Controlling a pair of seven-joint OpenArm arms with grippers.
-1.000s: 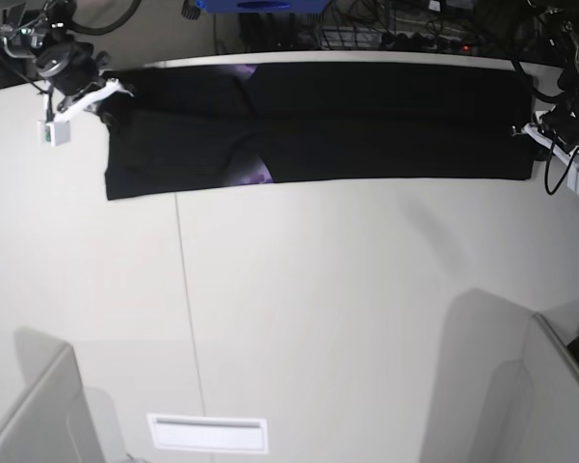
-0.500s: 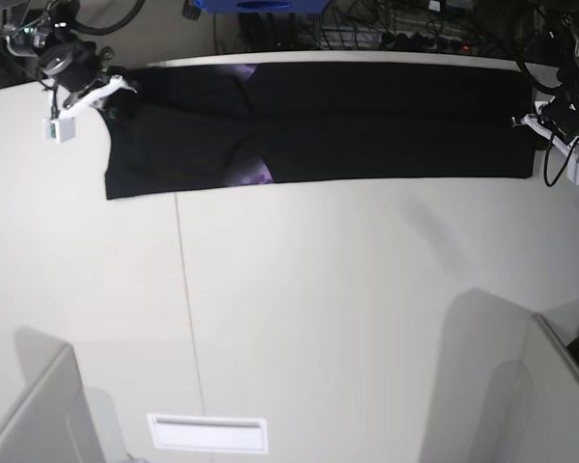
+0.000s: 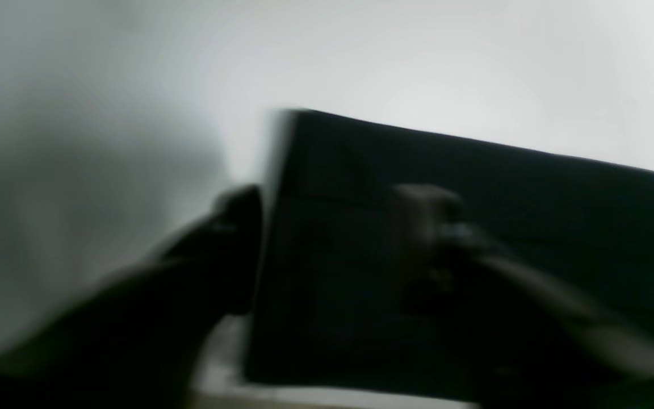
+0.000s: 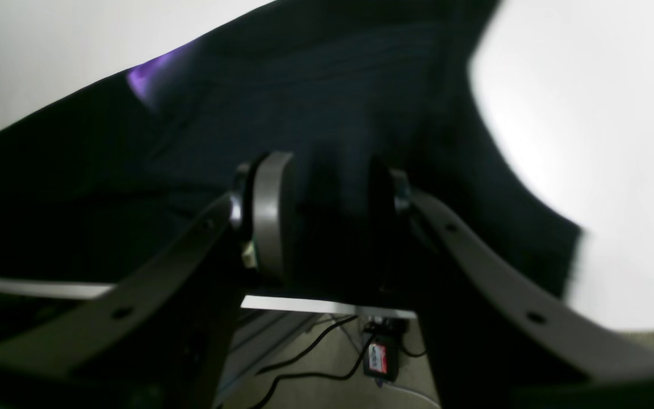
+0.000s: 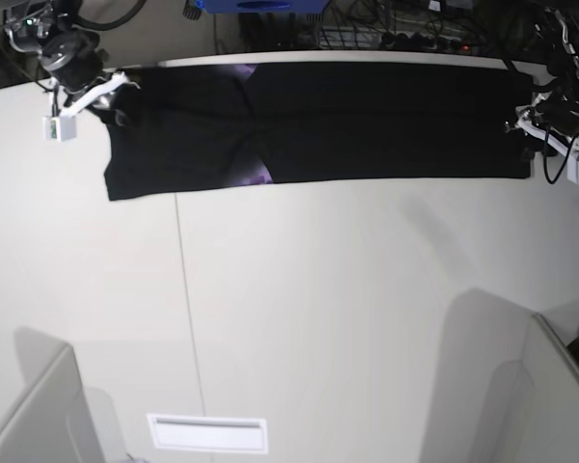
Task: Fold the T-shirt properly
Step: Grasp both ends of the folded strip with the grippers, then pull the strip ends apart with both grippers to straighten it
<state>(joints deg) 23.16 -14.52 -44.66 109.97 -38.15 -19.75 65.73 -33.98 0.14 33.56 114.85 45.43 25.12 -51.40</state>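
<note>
A large black cotton T-shirt (image 5: 318, 121) lies flat as a long, narrow band along the far edge of the pale white counter (image 5: 318, 309), reaching almost from the left side to the right. A small patch of purple print (image 5: 256, 176) shows near its middle left, at the near edge.

At the far left end of the shirt sits the right tool (image 5: 114, 104). Its wrist view shows two dark fingers (image 4: 270, 216) standing apart with black fabric lying between them; they are parted and not pinching the cloth.

At the far right end sits the left tool (image 5: 523, 127). Its wrist view is badly blurred: one finger (image 3: 236, 227) lies off the shirt's corner, the other over the fabric, with a clear gap between them, so the tool is parted and grips nothing.
</note>
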